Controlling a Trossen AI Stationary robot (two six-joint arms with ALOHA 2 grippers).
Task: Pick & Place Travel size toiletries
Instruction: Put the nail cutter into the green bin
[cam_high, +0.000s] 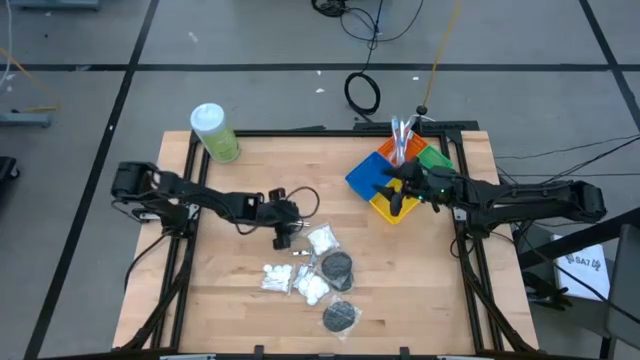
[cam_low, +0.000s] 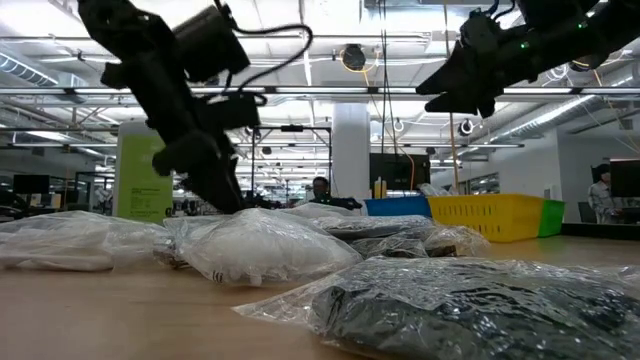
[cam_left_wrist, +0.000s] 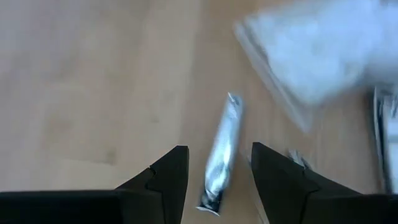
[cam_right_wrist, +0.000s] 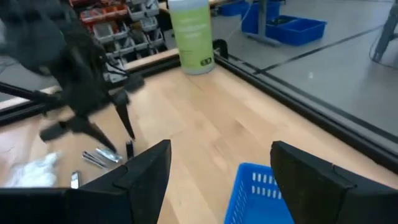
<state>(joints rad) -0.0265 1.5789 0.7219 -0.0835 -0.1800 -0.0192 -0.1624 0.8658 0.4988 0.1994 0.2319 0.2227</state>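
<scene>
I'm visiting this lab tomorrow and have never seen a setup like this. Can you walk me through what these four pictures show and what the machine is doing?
It is one robot with two dark arms at a wooden table. One picture looks straight down, one looks level across the tabletop, and two come from cameras on the arms' wrists.

On the table lie clear bags of white cotton balls, black round discs and a small silver tube. A big green bottle stands at a far corner, and coloured baskets sit on the right, one with toothbrushes sticking up.

The left gripper is low over the table with its fingers open on either side of the silver tube; it has not closed on it. The right gripper hangs open above the blue basket, holding nothing.
</scene>
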